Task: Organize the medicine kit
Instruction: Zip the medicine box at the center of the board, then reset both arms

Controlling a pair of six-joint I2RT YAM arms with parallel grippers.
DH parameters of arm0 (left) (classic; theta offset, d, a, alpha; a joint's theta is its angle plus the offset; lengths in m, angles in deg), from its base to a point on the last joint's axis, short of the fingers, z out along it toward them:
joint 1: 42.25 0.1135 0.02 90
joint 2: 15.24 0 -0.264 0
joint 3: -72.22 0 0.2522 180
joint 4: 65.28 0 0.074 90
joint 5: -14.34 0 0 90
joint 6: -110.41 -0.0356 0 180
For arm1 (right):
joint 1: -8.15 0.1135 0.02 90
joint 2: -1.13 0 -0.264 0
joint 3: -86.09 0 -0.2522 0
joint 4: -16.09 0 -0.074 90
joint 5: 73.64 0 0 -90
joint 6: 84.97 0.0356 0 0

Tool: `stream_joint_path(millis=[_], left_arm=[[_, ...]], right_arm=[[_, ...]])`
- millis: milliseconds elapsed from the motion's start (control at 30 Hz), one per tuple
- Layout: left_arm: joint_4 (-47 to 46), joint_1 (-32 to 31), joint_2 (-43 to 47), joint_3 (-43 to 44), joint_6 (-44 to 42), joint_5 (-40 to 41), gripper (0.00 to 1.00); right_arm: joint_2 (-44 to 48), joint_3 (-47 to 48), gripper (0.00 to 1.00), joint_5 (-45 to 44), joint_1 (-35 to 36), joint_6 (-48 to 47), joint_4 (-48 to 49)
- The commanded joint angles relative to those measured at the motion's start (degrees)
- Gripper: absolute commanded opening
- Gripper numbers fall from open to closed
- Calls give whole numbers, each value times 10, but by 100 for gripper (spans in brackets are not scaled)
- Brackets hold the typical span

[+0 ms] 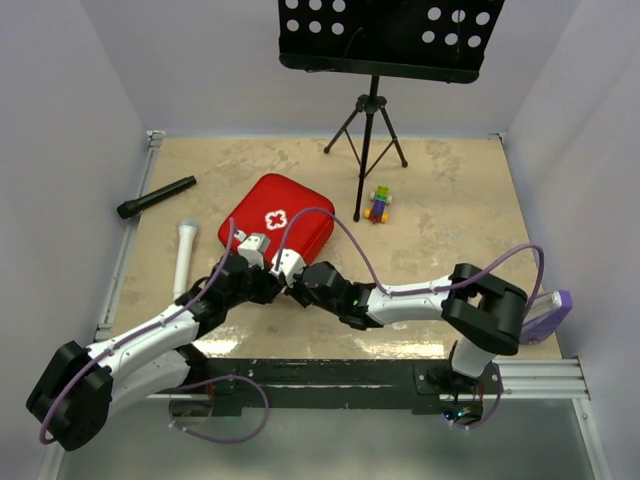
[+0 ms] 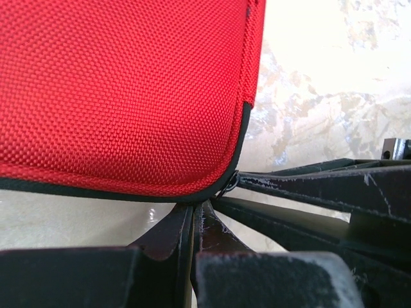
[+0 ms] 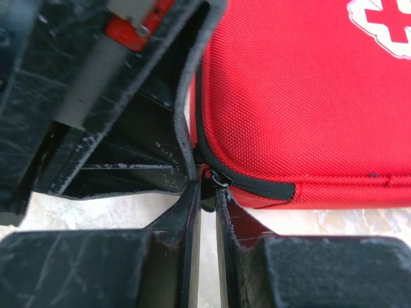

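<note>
Closed kit [image 1: 275, 222] mid-frame: left gripper [image 2: 194, 210] pressed together at its corner, right gripper [image 3: 207, 192] pinching zip pull [image 3: 220, 179].

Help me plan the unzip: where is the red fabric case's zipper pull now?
In the right wrist view, the small black zipper pull sits at the red fabric zip case's near corner, pinched between the right gripper's fingertips, with the left gripper alongside.

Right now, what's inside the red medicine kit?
Nothing inside shows: the medicine kit looks zipped shut, contents hidden. Only its red lid and white cross are visible; the right gripper pinches the zipper pull.
</note>
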Motion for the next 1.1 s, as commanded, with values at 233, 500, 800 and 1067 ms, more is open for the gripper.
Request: stream_joint_path(millis=[233,500,800,1067], left_arm=[[1,-9,11,16,-10,14,0],[151,-8,52,93,-7,90,55],[373,3,92,217,85,362,100],[393,19,92,298,104,425,100]], right_arm=[[-28,65,0,93,51,10,27],[65,32,56,-28,50,94,-52],[232,-66,61,-195,31,235,-79],[352,-131,63,-263,-2,353,-102]])
